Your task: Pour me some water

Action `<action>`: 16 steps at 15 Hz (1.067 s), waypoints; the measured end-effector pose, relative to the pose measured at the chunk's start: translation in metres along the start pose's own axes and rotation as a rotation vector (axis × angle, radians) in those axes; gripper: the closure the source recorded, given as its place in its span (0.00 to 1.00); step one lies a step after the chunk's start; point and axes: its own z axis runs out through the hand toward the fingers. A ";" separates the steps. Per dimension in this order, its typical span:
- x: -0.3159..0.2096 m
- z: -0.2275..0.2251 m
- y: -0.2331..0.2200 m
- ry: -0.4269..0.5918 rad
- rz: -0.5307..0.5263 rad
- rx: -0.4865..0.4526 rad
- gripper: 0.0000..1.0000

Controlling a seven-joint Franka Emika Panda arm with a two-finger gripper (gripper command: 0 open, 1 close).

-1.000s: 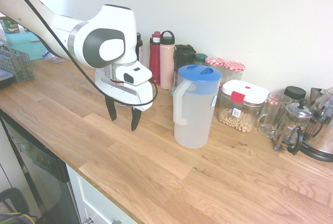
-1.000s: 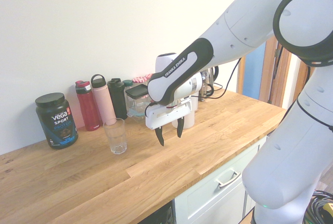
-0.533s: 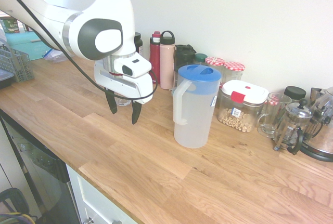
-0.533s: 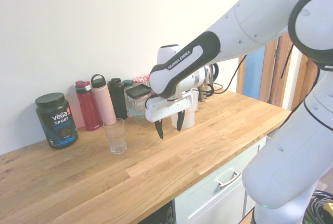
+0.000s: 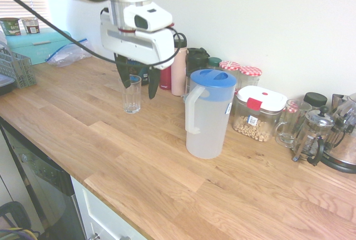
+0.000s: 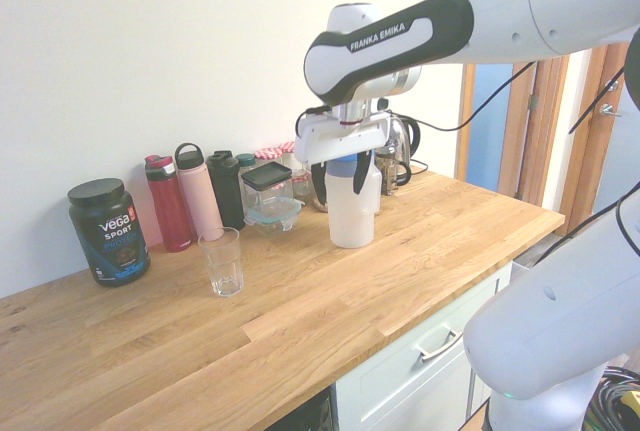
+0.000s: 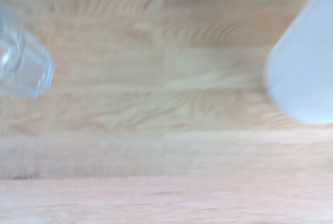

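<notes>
A tall frosted jug [image 5: 207, 118] with a blue lid and white handle stands upright on the wooden counter; the water inside is not plainly visible through its cloudy wall. To its left stands a small clear ribbed glass [image 5: 132, 93], empty as far as I can tell. My gripper [image 5: 137, 82] hangs open and empty well above the counter, between glass and jug and nearer the glass. In the second exterior view the gripper [image 6: 340, 181] hangs in front of the jug [image 6: 350, 221], with the glass [image 6: 222, 262] off to the left. The blurred wrist view shows the glass [image 7: 21, 69] and the jug [image 7: 307, 68] at opposite sides.
Along the wall stand a red bottle [image 5: 166, 56], a pink bottle [image 5: 178, 64], checked-lid jars [image 5: 250, 76], a cereal container [image 5: 258, 112], a glass mug [image 5: 289, 123] and a French press [image 5: 311, 137]. A dish rack [image 5: 14, 67] sits far left. A dark protein tub [image 6: 108, 231] stands by the wall.
The gripper has risen well up from near the counter and moved slightly toward the jug, now above the glass's height. It stays open and empty. Jug and glass have not moved.
</notes>
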 end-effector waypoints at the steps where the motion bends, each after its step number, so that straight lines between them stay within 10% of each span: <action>1: 0.010 -0.018 0.006 0.006 0.012 0.010 0.00; 16: 0.122 0.031 0.059 -0.014 0.127 -0.041 0.00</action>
